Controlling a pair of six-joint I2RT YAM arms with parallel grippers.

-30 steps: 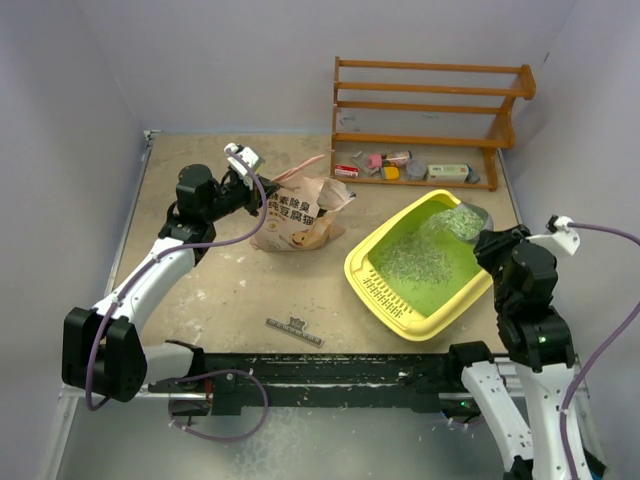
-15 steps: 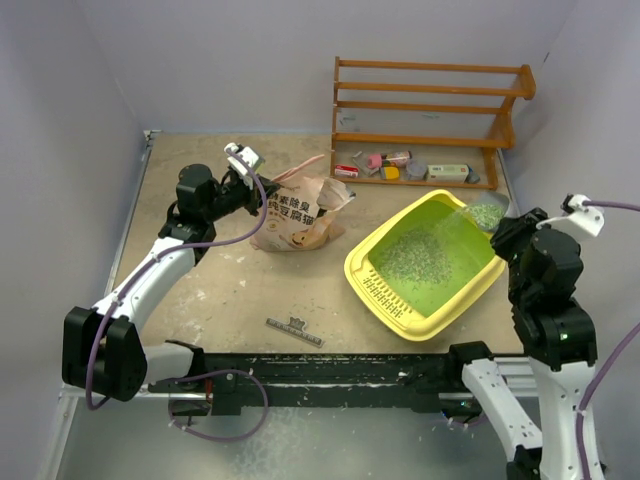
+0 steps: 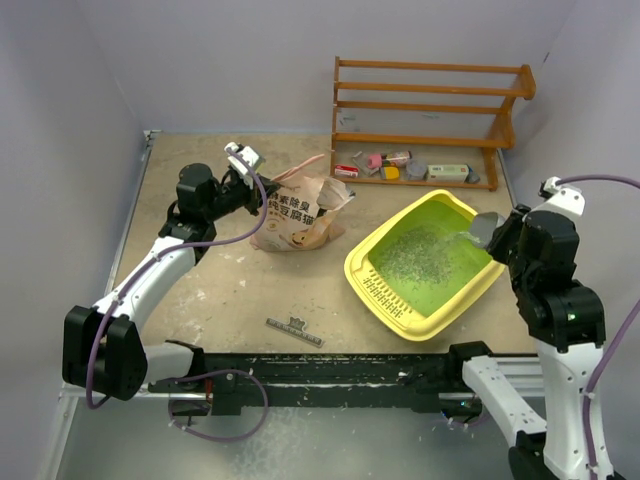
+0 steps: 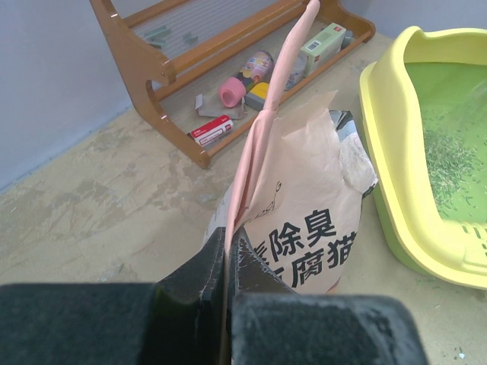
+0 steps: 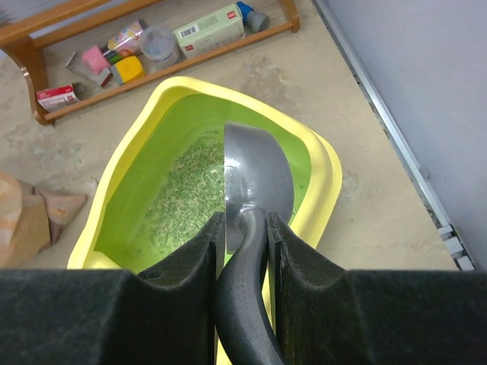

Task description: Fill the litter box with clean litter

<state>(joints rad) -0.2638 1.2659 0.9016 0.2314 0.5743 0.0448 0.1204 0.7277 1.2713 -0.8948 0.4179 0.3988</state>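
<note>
The yellow litter box [image 3: 352, 268] with its green floor lies right of centre. Clean litter [image 3: 410, 252] is scattered over its middle. My right gripper [image 3: 497, 235] is shut on the dark handle of a metal scoop [image 3: 483, 227], held above the box's right rim. In the right wrist view the scoop [image 5: 259, 179] is turned on edge over the litter [image 5: 190, 186], inside the box's rim [image 5: 329, 163]. No granules show in it. My left gripper [image 4: 228, 236] is shut on the pink top strip of the tan litter bag [image 4: 304, 205], which stands left of the box [image 4: 380, 114].
A wooden rack [image 3: 430, 110] holding small bottles and boxes stands against the back wall. A small metal clip [image 3: 295, 330] lies on the sandy floor near the front rail. Grey walls close in on both sides.
The right arm drew the scoop back to the box's right rim and rolled it on edge. The last granules it carried are still pouring from it. The left arm and bag stayed put.
</note>
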